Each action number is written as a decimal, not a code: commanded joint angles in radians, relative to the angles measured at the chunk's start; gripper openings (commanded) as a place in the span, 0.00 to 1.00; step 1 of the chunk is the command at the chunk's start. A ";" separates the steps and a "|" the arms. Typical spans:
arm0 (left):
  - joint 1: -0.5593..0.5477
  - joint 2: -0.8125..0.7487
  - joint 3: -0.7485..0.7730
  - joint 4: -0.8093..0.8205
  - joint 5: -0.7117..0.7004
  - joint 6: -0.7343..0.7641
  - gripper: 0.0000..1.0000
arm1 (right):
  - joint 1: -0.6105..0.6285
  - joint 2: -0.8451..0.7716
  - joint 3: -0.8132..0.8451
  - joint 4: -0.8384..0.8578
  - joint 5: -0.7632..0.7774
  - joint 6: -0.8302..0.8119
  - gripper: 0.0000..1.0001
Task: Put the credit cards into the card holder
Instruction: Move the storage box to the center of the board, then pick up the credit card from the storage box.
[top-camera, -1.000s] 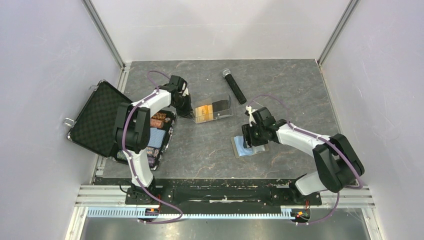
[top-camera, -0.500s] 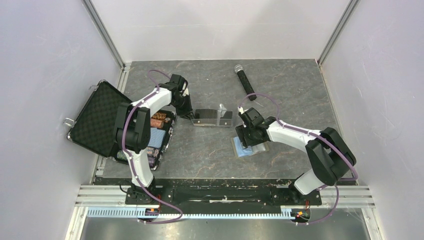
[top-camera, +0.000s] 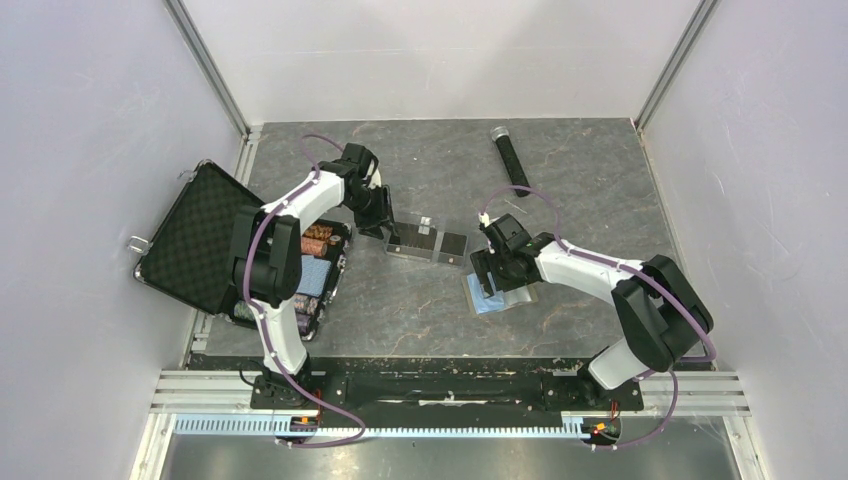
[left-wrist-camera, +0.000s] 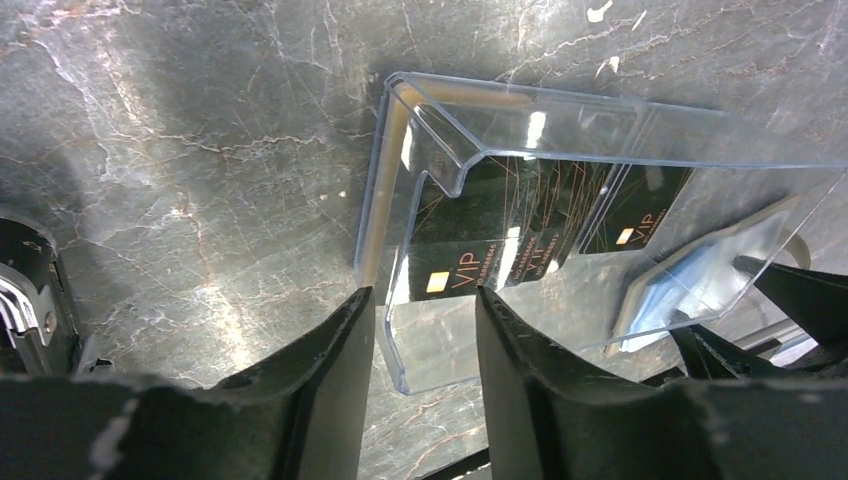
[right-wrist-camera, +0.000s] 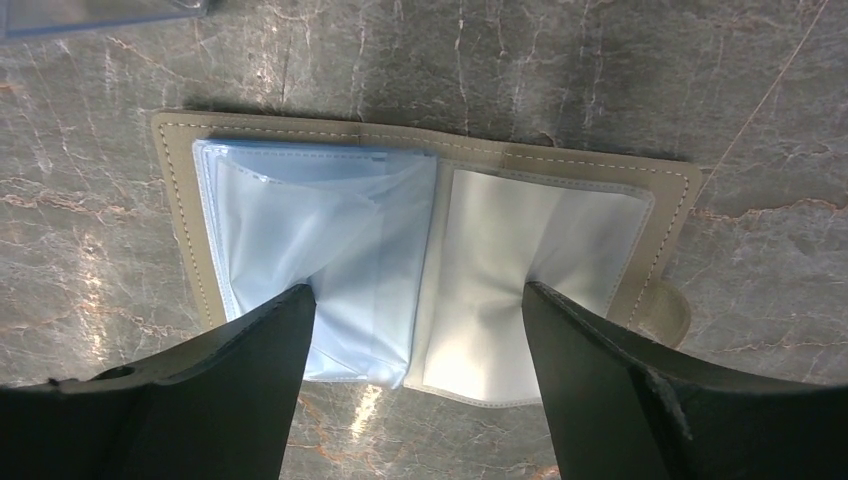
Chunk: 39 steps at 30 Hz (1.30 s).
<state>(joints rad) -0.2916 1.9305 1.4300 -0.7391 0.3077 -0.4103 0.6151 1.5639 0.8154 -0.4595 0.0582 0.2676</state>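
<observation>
The credit cards (left-wrist-camera: 520, 240) sit inside a small clear plastic box (left-wrist-camera: 600, 140); their visible faces are dark with gold "VIP" print. My left gripper (left-wrist-camera: 422, 300) is opening around the box's near end wall; from above, the gripper (top-camera: 385, 232) is at the box's (top-camera: 428, 232) left end. The card holder (right-wrist-camera: 430, 230) lies open on the table, taupe rim up and light blue sleeves showing. My right gripper (right-wrist-camera: 415, 295) is open, one fingertip pressing on each half. From above, it (top-camera: 487, 283) is over the holder (top-camera: 510, 300), just right of the box.
An open black case (top-camera: 195, 235) holding poker chips (top-camera: 315, 270) stands at the left, beside my left arm. A black microphone (top-camera: 508, 155) lies at the back, right of centre. White walls enclose the table on three sides.
The clear box went from lying flat with orange card faces up to tilted. The microphone rolled away to the back right. My right gripper opened wider.
</observation>
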 joint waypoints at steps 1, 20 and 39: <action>-0.004 -0.068 0.035 -0.009 0.025 0.033 0.52 | -0.006 0.152 -0.117 0.020 -0.099 0.002 0.82; -0.009 -0.128 0.072 -0.039 -0.005 0.081 0.61 | -0.022 0.099 -0.089 0.028 -0.194 -0.038 0.93; -0.014 -0.107 0.119 -0.039 0.064 0.117 0.64 | -0.024 0.039 0.273 -0.124 -0.304 -0.093 0.98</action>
<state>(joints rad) -0.2981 1.8389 1.5005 -0.7792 0.3340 -0.3588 0.5900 1.6047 1.0077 -0.5640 -0.1894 0.1886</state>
